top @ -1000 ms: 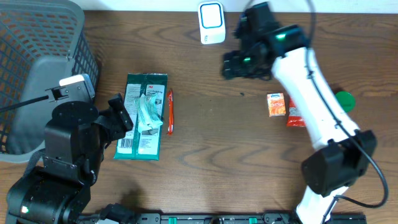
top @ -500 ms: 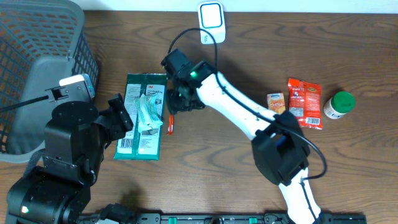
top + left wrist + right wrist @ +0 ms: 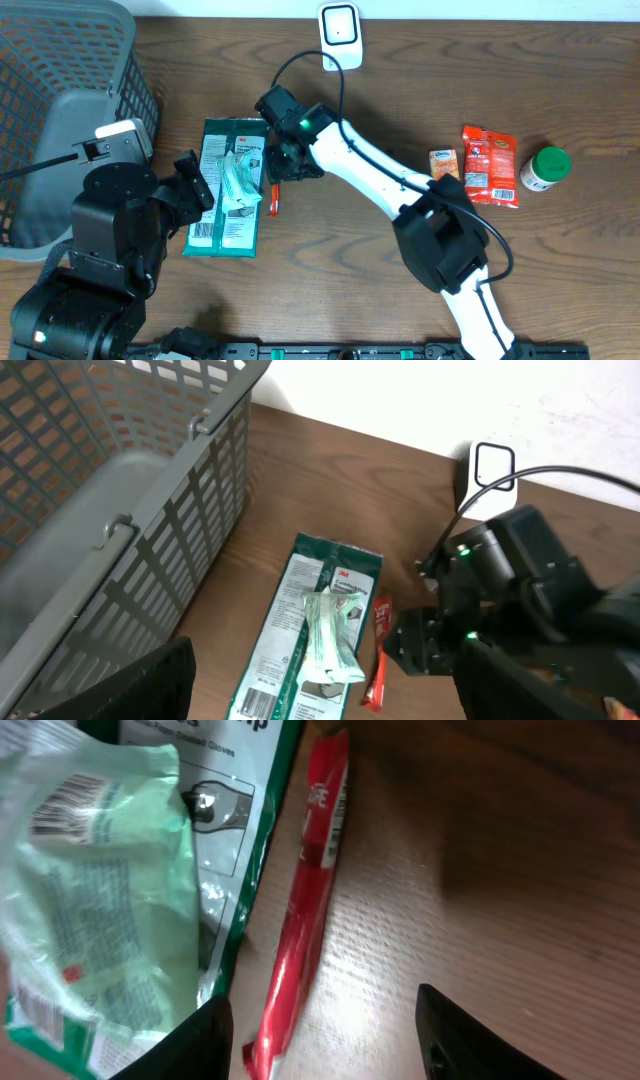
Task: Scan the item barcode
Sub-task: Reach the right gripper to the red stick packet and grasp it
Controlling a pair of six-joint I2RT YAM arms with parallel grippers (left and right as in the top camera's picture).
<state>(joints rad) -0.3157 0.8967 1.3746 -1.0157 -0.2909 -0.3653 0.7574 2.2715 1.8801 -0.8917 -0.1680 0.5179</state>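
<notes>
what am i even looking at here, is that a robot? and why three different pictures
Yes: two robot arms at a wooden table, each ending in two fingers. One picture is from a camera above the table; the other two come from cameras on each arm's wrist.

On the table lie a green packet with a thin red stick packet beside it, a white scanner at the far edge, a small orange box, a red snack pouch and a green-capped bottle. A grey basket stands on the left.

The right gripper hangs low over the red stick, fingers either side, holding nothing yet. The left gripper is open and empty.
</notes>
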